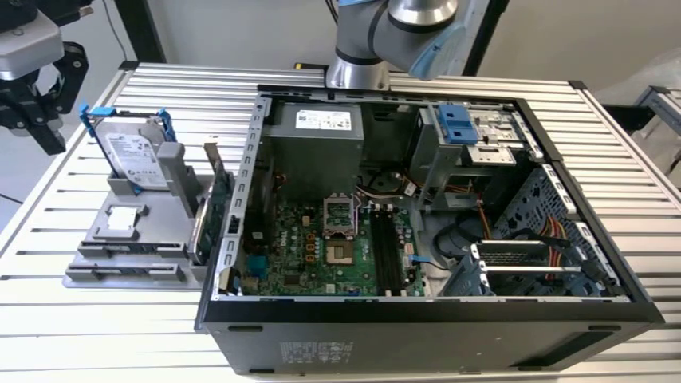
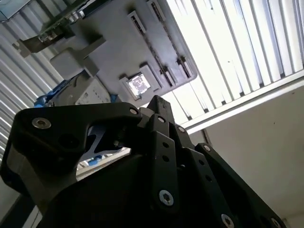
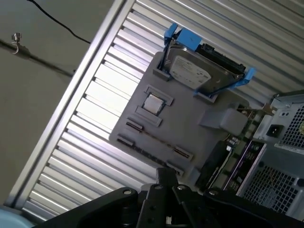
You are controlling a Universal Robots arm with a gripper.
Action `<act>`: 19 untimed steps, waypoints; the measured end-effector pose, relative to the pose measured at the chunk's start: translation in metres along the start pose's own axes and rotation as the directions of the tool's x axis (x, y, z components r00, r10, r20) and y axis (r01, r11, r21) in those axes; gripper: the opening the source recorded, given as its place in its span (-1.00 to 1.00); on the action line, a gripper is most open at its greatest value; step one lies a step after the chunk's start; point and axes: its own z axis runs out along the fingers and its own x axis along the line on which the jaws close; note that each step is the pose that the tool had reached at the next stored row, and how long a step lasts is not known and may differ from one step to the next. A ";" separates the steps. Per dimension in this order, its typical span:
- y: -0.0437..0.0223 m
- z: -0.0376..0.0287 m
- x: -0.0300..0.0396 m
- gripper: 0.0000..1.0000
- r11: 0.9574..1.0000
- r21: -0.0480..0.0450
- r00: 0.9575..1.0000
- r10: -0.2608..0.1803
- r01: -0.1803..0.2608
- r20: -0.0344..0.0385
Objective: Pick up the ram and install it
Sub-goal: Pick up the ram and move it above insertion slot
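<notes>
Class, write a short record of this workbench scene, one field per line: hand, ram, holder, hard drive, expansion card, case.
hand: hovers at the exterior view's left of the hard drive, touching no part
ram: not picked out for certain
holder: grey, on the slatted table, left of the case in the exterior view
hard drive: upright in a blue frame, in the holder
expansion card: on edge between hard drive and case
case: lying open, motherboard showing
</notes>
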 end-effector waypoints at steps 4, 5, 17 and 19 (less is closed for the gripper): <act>0.0000 0.0000 0.0000 -1.00 0.999 -0.001 0.999 -0.042 0.042 -0.002; 0.0000 0.0000 0.0000 -1.00 0.999 -0.001 0.999 -0.052 0.052 -0.003; 0.0000 0.0000 0.0000 -1.00 0.984 -0.004 0.984 -0.179 0.179 -0.010; 0.0000 0.0000 0.0000 -1.00 0.980 -0.005 0.979 -0.201 0.201 -0.011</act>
